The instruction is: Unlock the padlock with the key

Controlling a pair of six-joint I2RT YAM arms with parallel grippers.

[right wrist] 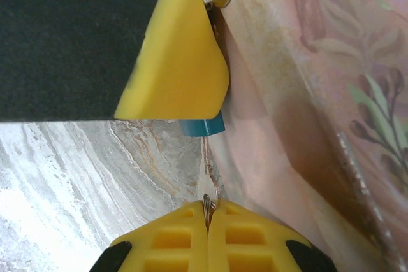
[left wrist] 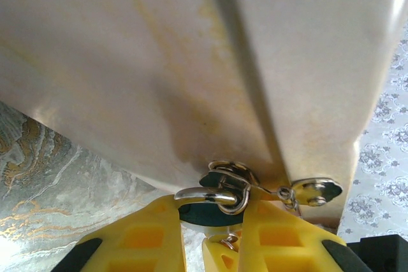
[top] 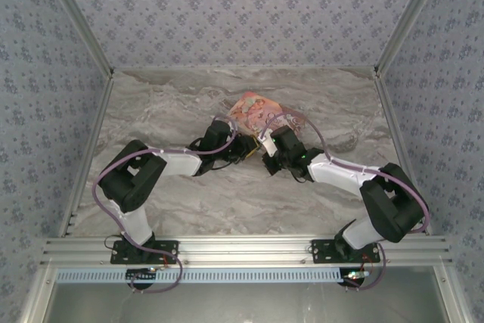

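While both arms reach toward the middle of the marble table (top: 189, 202), their grippers meet at the near edge of the pink printed box (top: 253, 110). In the left wrist view, the left gripper (left wrist: 210, 216) has its yellow fingers (left wrist: 150, 234) pressed on the two sides of the padlock (left wrist: 199, 211), so it holds the teal body firmly. The silvery shackle (left wrist: 213, 193) points up against the pale side of the box, just beside a small metal fitting (left wrist: 315, 189). In the right wrist view, the right gripper (right wrist: 208, 213) is fully closed, and the thin key (right wrist: 208, 202) is pinched between its fingertips. The key goes straight up from there and reaches the underside of the teal body. I cannot tell if its tip sits inside the keyhole. The padlock is held off the table, close to the box wall.
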